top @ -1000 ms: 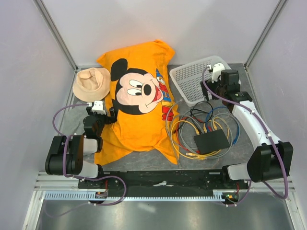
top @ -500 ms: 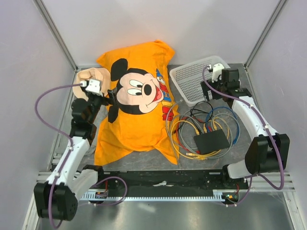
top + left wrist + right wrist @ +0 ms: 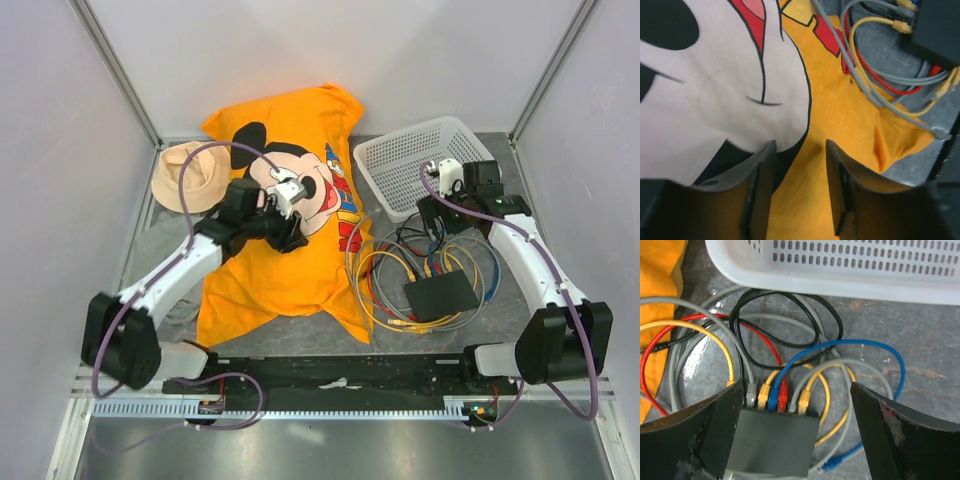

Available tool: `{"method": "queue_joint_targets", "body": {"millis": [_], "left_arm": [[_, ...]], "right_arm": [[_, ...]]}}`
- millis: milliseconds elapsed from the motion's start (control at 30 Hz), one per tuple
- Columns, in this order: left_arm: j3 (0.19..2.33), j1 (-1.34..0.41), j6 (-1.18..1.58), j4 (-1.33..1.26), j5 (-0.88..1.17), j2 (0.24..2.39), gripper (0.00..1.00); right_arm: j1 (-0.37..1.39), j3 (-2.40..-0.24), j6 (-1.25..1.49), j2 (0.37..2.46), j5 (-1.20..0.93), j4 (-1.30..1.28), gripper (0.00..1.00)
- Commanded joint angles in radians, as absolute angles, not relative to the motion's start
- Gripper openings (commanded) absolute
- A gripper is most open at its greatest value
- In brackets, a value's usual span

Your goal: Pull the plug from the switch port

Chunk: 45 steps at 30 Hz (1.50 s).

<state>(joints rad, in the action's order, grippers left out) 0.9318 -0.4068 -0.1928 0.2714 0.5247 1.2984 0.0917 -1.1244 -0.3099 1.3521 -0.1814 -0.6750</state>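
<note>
Right wrist view: right gripper (image 3: pixel 796 410) hovers over the switch (image 3: pixel 774 442), fingers spread wide and empty, with plugs (image 3: pixel 776 395) seated along its far edge. Approach step, I'd say. Next it should drop, pinch one plug and pull straight out. Left gripper (image 3: pixel 800 150) is half-spread and empty over the orange shirt (image 3: pixel 840 115), well left of the switch.

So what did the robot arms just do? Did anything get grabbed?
The left claw swung away from the hat and over to the middle of the orange shirt, its jaws open on nothing. The right claw pulled back from the basket toward the switch and now hangs open above its plugs. Nothing was grabbed or let go. The shirt, hat, basket, switch and cables stayed put.
</note>
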Motion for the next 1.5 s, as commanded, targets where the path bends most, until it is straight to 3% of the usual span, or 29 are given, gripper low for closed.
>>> {"method": "queue_joint_targets", "body": {"millis": [0,33,133,200,300,467,633,733,767,833,900,933,1000,1067,1233,1300,1367,1400,1467], "left_arm": [[1.100,-0.428,-0.051,0.418,0.516,1.515,0.23],[1.112,-0.428,-0.038,0.489,0.476,1.552,0.02],[1.146,-0.404,-0.055,0.592,0.260,1.686,0.02],[1.160,-0.298,-0.048,0.624,0.171,1.729,0.02],[1.170,-0.126,-0.095,0.621,0.063,1.711,0.01],[1.134,-0.063,-0.273,0.508,-0.120,1.589,0.02],[1.173,-0.119,-0.256,0.502,0.021,1.439,0.01],[1.186,-0.195,-0.245,0.512,0.312,1.347,0.02],[1.183,-0.248,-0.256,0.512,0.457,1.288,0.03],[1.167,-0.319,-0.265,0.512,0.547,1.246,0.12],[1.149,-0.434,-0.267,0.509,0.594,1.221,0.25],[1.123,-0.471,-0.264,0.505,0.601,1.224,0.36],[1.106,-0.579,-0.249,0.485,0.603,1.276,0.41],[1.097,-0.686,-0.244,0.454,0.580,1.317,0.44],[0.956,-0.868,-0.248,0.194,0.465,1.361,0.43],[0.933,-0.948,-0.273,0.085,0.436,1.391,0.36],[0.946,-1.014,-0.262,0.029,0.414,1.472,0.22],[0.957,-1.035,-0.250,-0.026,0.405,1.508,0.07],[0.994,-1.101,-0.241,-0.067,0.359,1.605,0.01]], "right_arm": [[0.092,-1.236,-0.347,1.278,-0.144,-0.770,0.98],[0.092,-1.241,-0.359,1.270,-0.147,-0.782,0.98],[0.094,-1.207,-0.385,1.240,-0.126,-0.798,0.98],[0.092,-1.172,-0.391,1.224,-0.098,-0.798,0.98],[0.092,-1.125,-0.411,1.195,-0.086,-0.790,0.98],[0.092,-1.039,-0.390,1.173,-0.078,-0.730,0.98],[0.091,-1.031,-0.393,1.195,-0.074,-0.721,0.98],[0.087,-1.031,-0.423,1.180,-0.061,-0.729,0.98],[0.083,-1.031,-0.432,1.172,-0.052,-0.738,0.98],[0.065,-1.022,-0.455,1.164,-0.051,-0.755,0.98],[0.046,-1.008,-0.480,1.151,-0.055,-0.778,0.98],[0.020,-0.993,-0.482,1.146,-0.058,-0.781,0.98],[-0.027,-0.985,-0.466,1.150,-0.089,-0.801,0.97],[-0.092,-0.999,-0.462,1.201,-0.165,-0.863,0.93],[-0.241,-1.058,-0.456,1.328,-0.262,-0.939,0.64],[-0.252,-1.071,-0.480,1.379,-0.249,-0.977,0.48],[-0.253,-1.072,-0.541,1.396,-0.197,-0.998,0.40],[-0.252,-1.066,-0.564,1.393,-0.178,-0.999,0.35],[-0.253,-1.031,-0.647,1.370,-0.143,-0.993,0.28]]}}
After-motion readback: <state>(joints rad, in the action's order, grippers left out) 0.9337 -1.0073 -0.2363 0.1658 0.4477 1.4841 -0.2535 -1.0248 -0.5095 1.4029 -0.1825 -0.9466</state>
